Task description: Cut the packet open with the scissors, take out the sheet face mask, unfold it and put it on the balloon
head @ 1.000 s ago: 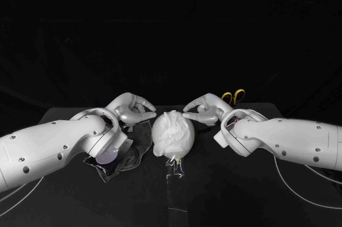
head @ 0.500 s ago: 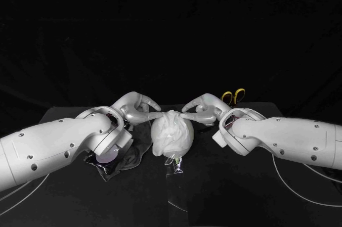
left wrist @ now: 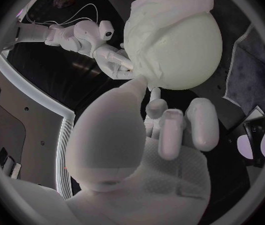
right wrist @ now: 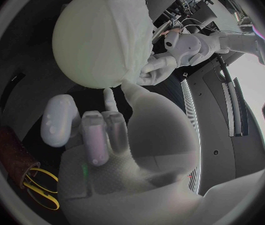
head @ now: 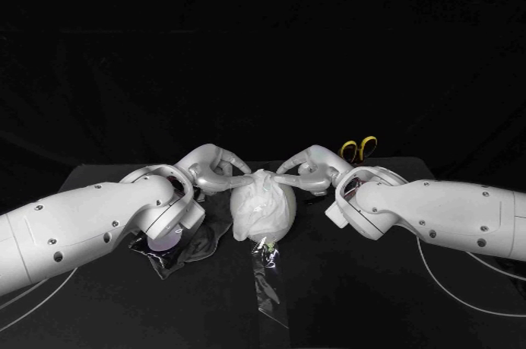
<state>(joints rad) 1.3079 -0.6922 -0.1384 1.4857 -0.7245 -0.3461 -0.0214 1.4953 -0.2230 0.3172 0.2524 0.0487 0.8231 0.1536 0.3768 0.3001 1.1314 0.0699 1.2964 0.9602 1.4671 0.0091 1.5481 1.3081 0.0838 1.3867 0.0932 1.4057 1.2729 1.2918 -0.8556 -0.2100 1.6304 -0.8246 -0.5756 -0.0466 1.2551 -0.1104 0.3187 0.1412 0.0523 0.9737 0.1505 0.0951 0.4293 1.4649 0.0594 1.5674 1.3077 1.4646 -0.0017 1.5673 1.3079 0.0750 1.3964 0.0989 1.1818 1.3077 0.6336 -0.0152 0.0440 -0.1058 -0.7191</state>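
Head view: both white arms reach in from the near corners and meet at the middle of the black table (head: pixel 351 303), forearms angled inward like a V. The left hand (head: pixel 213 172) and the right hand (head: pixel 310 170) face each other across the far end of the balloon (left wrist: pixel 189 50), which lies at the table's centre with its knotted neck pointing near. The sheet face mask (head: pixel 263 208) is draped over the balloon, and its far edge rises to a small peak between the two hands.

Each hand touches that far edge of the mask with its thumb tip. The left wrist view shows the left thumb stretched out to the edge while the other fingers (left wrist: pixel 201 125) curl in toward the palm. The right wrist view shows the same pose on the right.

The table's far edge runs just behind the hands. The scissors (head: pixel 359 147), with yellow handles, lie just beyond the right hand near that edge. The dark packet (head: pixel 175 250) lies under the left forearm, left of the balloon. Between the forearms the black tabletop shows, with a clear plastic strip (head: pixel 268 292) running from the balloon's neck toward the near edge.
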